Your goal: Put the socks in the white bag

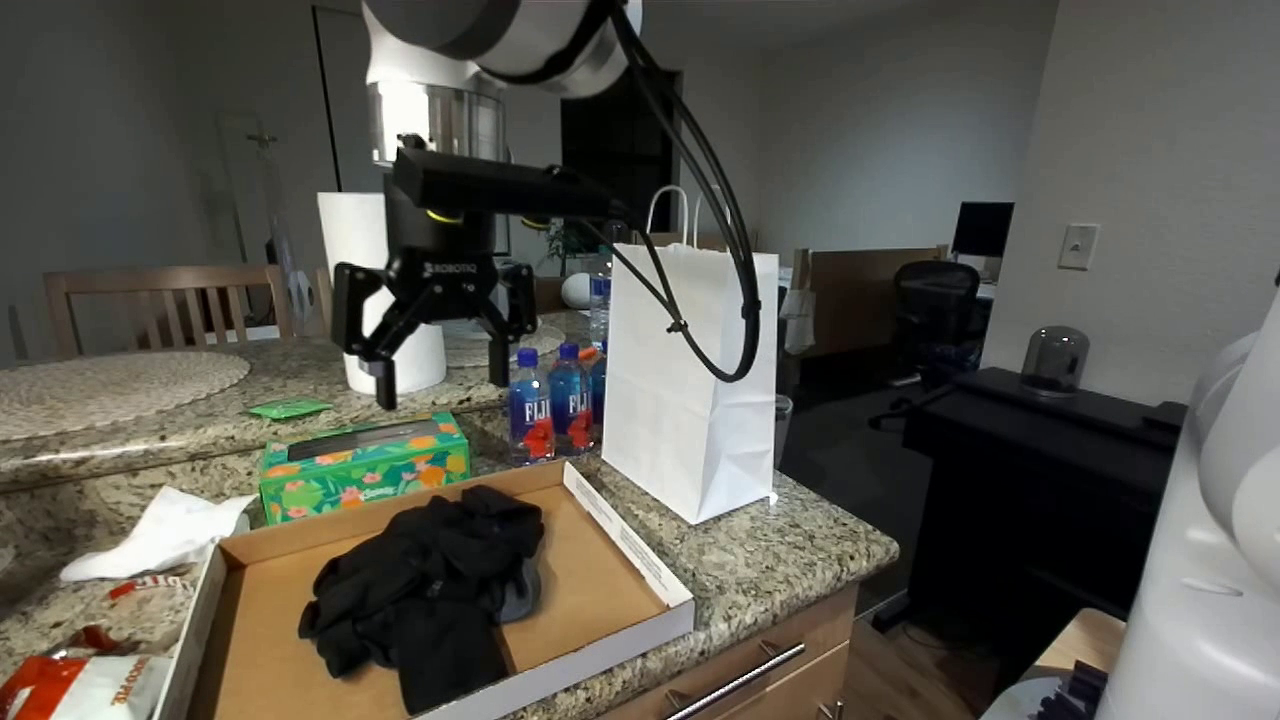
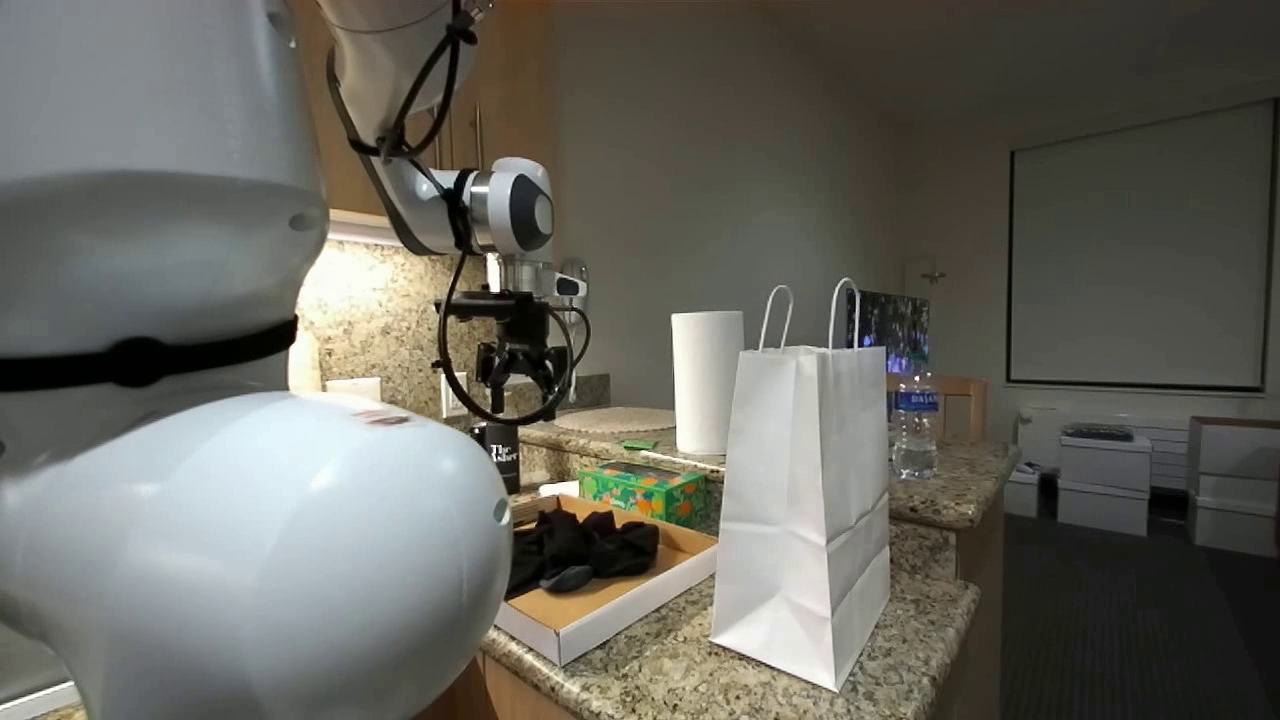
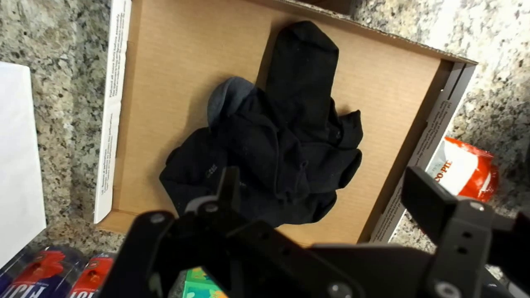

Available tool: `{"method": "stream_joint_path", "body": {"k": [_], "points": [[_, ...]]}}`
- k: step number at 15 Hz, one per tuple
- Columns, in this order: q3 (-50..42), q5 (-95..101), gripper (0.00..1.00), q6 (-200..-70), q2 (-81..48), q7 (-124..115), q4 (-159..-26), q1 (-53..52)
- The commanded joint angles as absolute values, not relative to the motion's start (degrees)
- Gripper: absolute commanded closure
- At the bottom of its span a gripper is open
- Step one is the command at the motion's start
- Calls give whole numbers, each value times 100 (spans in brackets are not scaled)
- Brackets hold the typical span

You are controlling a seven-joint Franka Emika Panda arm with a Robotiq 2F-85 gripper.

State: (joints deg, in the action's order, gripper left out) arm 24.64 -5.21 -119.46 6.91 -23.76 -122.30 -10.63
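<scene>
Wrist view: one tray [image 3: 174, 62] holds apparently several socks [image 3: 285, 153].

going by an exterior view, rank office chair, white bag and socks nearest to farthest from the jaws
1. Socks: below the jaws, inside the cardboard tray.
2. White bag: upright on the counter, beside the tray.
3. Office chair: far back, beyond the counter.
</scene>
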Motion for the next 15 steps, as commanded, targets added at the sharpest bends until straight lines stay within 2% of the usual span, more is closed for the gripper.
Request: {"method": "stream_joint_path", "body": {"k": [1,8,15], "points": [[2386,-285,0,-12059,342,-2486,-12253,-1417],[2086,1743,0,-12628,-545,-4344,-12288,-1828],[1606,976,0,-13052,-1429,-3847,-12042,-1786]]}}
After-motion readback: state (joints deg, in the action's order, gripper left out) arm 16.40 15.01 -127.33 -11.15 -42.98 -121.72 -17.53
